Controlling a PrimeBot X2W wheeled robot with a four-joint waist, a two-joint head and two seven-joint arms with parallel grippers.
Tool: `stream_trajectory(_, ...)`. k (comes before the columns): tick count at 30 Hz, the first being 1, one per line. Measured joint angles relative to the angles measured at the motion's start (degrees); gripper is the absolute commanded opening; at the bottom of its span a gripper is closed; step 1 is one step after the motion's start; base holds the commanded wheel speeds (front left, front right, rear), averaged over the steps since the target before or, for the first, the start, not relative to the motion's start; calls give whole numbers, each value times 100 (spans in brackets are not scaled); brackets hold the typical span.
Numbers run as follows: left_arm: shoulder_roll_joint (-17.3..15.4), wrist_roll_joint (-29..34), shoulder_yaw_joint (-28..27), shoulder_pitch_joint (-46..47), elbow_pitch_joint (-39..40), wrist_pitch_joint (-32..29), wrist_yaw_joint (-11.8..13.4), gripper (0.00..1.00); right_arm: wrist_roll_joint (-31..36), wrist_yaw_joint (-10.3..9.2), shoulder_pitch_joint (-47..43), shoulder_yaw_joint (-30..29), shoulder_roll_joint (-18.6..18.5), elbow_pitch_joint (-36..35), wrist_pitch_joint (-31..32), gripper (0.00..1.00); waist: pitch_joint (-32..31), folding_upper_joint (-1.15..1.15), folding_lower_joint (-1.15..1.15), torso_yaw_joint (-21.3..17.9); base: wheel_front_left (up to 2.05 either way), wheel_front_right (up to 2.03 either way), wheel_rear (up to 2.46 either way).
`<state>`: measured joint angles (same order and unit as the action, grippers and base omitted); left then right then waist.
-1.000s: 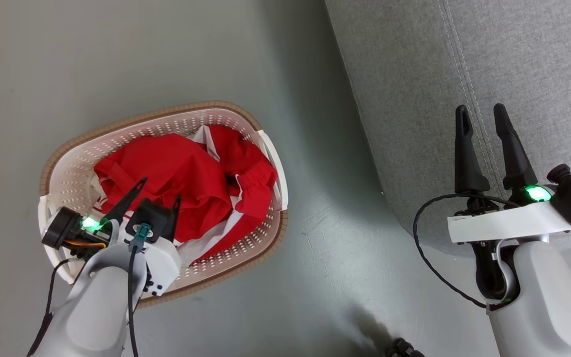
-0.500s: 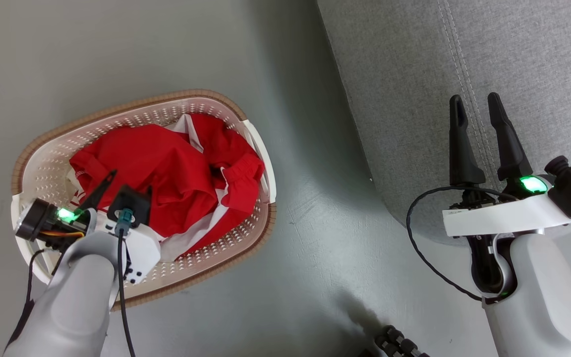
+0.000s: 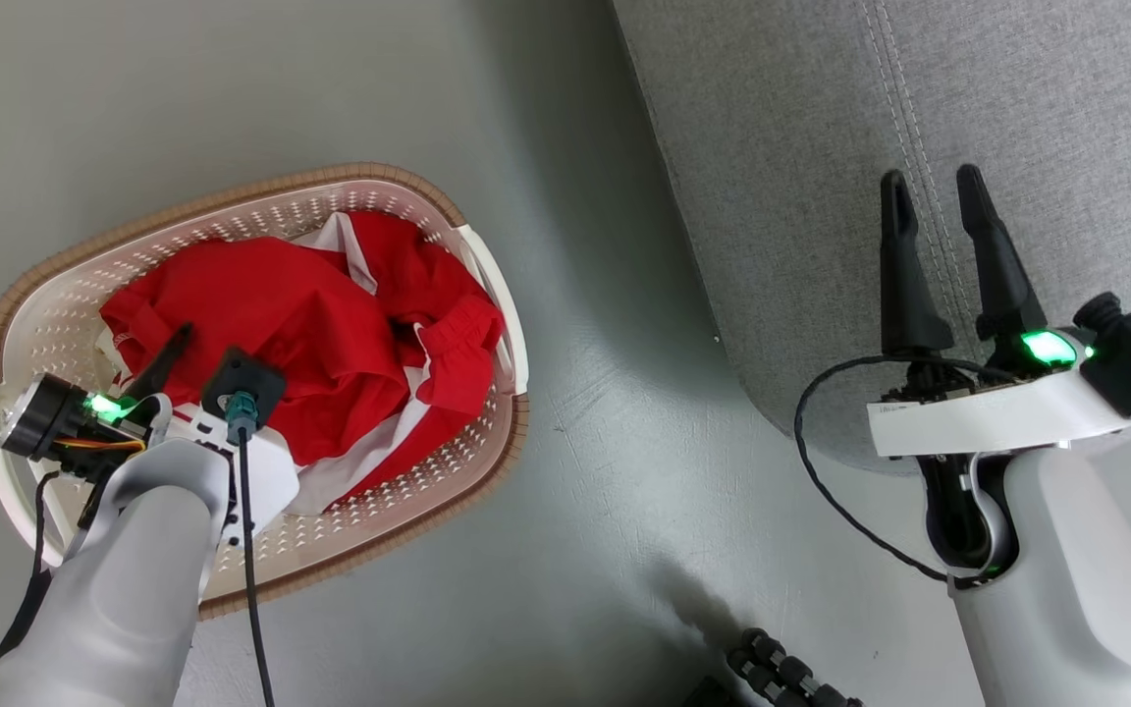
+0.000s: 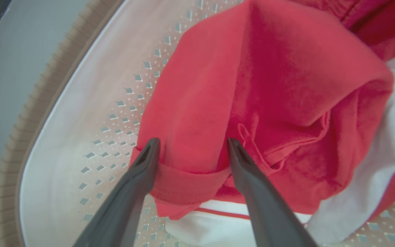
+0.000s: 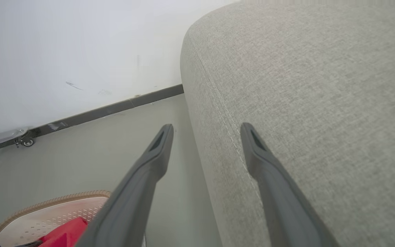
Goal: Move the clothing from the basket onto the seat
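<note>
Now | clothing (image 4: 269, 85) in basket (image 4: 81, 113) | left end effector (image 4: 192, 142) spread, straddling fold

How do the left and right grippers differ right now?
The left gripper is down in the basket, fingers either side of a fold of the clothing. The right gripper hangs by the edge of the seat, nothing between its fingers. Both are open, holding nothing.

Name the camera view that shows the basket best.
Head view: nearly the whole basket, rim and walls, lies in it. The left wrist view gives a close stretch of perforated wall; the right wrist view catches one corner.
</note>
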<state>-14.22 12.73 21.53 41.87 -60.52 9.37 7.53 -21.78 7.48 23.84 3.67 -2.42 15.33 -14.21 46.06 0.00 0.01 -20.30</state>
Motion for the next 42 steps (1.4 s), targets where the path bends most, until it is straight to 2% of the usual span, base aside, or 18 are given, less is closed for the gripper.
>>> stream_trajectory(2, -20, 22, 15, 52, -80, -66, 11, 100, 0, 1, 27, 13, 3, -9, 0, 100, 3, 0, 0, -13, 0, 0, 0)
stream_trajectory(3, -24, 30, 24, 78, -115, -86, 11, 95, 0, 1, 26, 14, 2, -8, 0, 100, 0, 0, 0, -18, 0, 0, 0)
stream_trajectory(6, -43, 101, 82, 103, -256, -183, 56, 73, 0, 1, 27, 14, 2, -7, 0, 100, -11, 0, 0, -31, 0, 0, 0)
stream_trajectory(7, -43, 105, 91, 103, -274, -183, 56, 51, 0, 1, 27, 13, 2, -7, 0, 100, -15, 0, 0, -35, 0, 0, 0)
stream_trajectory(12, 42, 104, 111, 116, -304, -180, 101, 0, 2, 1, 27, -67, 2, 11, 0, 100, -56, 0, 0, -32, 0, 0, 0)
stream_trajectory(18, 235, 103, 136, 199, -270, -81, 156, 0, 2, 1, 102, -104, 2, 22, 0, 100, -148, 0, 0, 17, 0, 0, 0)
stream_trajectory(33, 194, -166, -59, 186, -299, 286, 204, 0, 74, 1, 109, -148, 2, 114, 0, 100, -454, 0, 0, 195, 0, 0, 0)
stream_trajectory(42, 342, -368, -170, 155, -179, 422, 204, 0, 164, 1, 108, -163, 1, 167, -1, 100, -730, 0, 0, 348, 0, 0, 0)
